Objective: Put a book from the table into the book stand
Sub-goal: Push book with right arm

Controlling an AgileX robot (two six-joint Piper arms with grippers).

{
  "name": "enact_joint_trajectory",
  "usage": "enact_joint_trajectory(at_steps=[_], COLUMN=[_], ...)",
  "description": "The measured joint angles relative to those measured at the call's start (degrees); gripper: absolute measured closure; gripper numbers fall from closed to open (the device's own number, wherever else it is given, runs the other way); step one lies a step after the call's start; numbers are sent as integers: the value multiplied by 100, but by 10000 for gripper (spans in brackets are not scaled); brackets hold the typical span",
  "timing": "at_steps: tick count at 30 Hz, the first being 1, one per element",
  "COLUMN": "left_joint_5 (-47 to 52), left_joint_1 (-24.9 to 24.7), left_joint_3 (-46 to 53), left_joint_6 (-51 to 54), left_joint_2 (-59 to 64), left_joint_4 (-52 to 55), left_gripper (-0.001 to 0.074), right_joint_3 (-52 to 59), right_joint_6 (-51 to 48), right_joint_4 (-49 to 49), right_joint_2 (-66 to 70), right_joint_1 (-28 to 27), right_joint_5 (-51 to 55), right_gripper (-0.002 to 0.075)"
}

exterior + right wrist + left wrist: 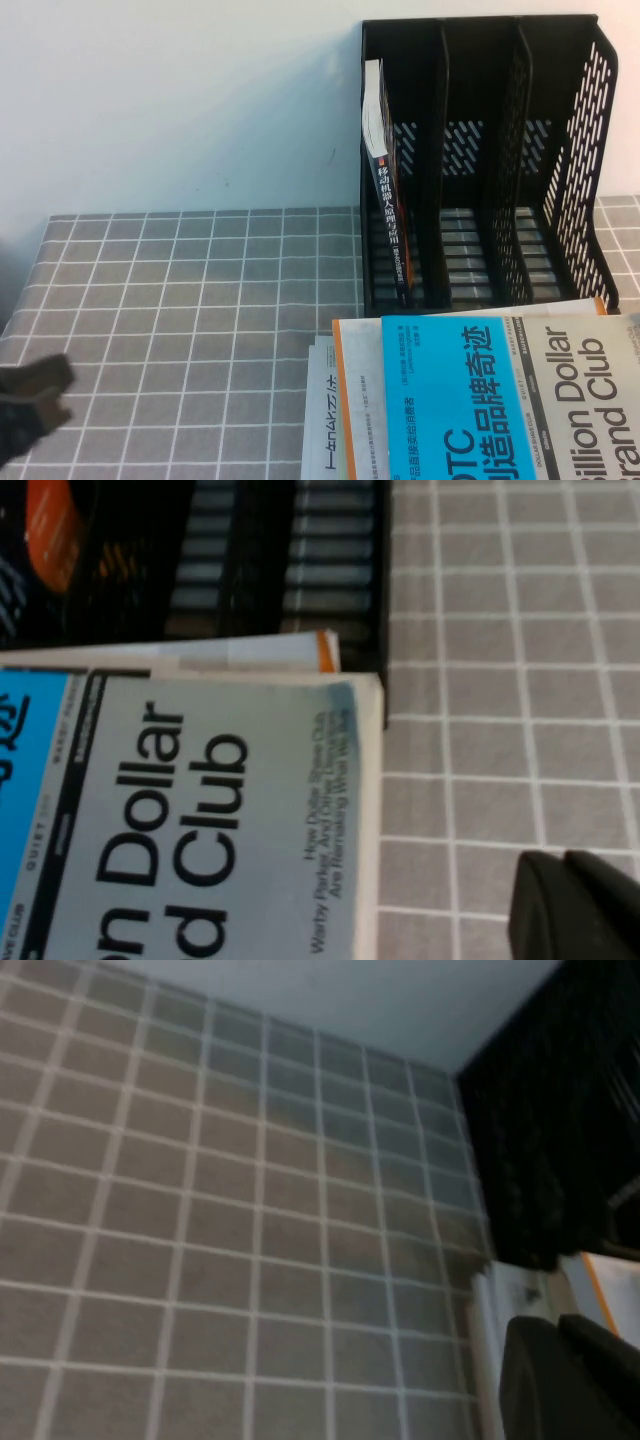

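The book [500,400], half bright blue and half pale grey, lies flat on top of a stack at the near right of the table [200,300]. It fills the lower left of the right wrist view [200,810]. The black book stand [575,150] stands upright just behind the stack, with its middle and right compartments empty. My left gripper [30,395] is shut and empty at the near left, far from the book. My right gripper [570,905] is shut and empty over bare cloth beside the book's grey end. It is out of the high view.
A thin black-spined book [385,190] leans in the stand's left compartment. A white orange-edged book [355,400] lies under the blue one, and another white book [320,420] sticks out at the stack's left. A pale wall rises behind the table.
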Motion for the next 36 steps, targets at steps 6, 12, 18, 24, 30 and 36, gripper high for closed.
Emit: enact_joint_trajectory(at_steps=[6,12,18,24,30,36], left_joint_5=[840,1228,1746,2550,2791,3322], left_joint_1=[0,0,0,0,0,0], left_joint_3=[0,0,0,0,0,-13], left_joint_6=[2358,3733,3887,3910,3777,3944], left_joint_2=[713,1056,1338,1928,2636,3505], left_joint_4=[-2876,-4878,-5303,-5395,-5407,-5429], left_gripper=[736,736,736,736,674,259], right_joint_3=[-218,-227,-241,-241,-241,-241], right_joint_6=[-1169,-1482,-1550,-1391,-1145,-1225], right_joint_4=[1229,1575,1778,2139,2268,2268], right_joint_2=[1843,2433,2433,2663,2740,2889], right_joint_1=[0,0,217,1007,1688,1794], right_joint_5=[12,94,107,3,-370,-381], right_gripper=[729,729,729,729,729,729])
